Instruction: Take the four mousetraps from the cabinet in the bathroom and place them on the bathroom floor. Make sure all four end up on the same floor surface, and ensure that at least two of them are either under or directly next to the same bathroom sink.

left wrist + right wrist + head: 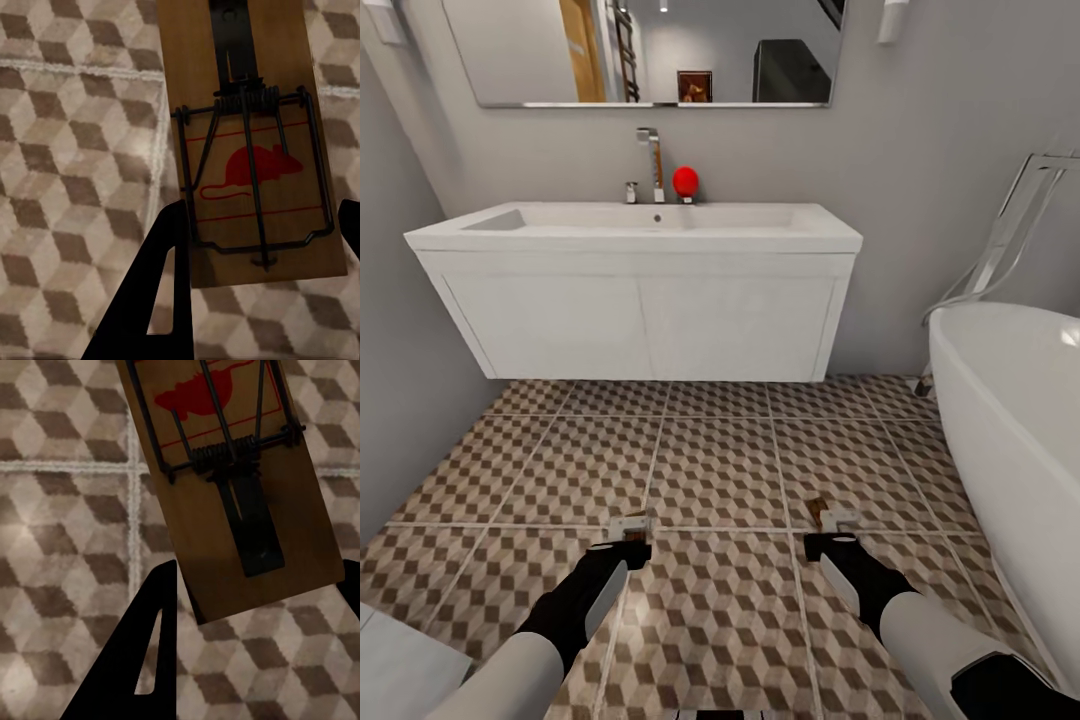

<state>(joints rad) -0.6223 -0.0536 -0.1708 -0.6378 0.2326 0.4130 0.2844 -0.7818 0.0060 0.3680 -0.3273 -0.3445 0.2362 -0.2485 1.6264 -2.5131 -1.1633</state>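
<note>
Each gripper, left point(628, 528) and right point(830, 520), clamps a mousetrap point(251, 150) point(225, 487) above the floor point(710, 470); the sink point(640, 228) lies straight ahead, seemingly equally near both arms.

We record a grey wall point(920, 150) at the back of the room. On it hangs a frameless mirror point(650, 50), its upper part cut off by the frame edge; the reflection shows a small framed picture and a dark object we cannot identify. Below the mirror stands a tall chrome faucet point(651, 165), and just beside it a small red round object point(685, 181). At the right we note a white bathtub point(1015, 430), with a chrome floor-standing filler point(1010, 235) against the wall behind it.
</note>
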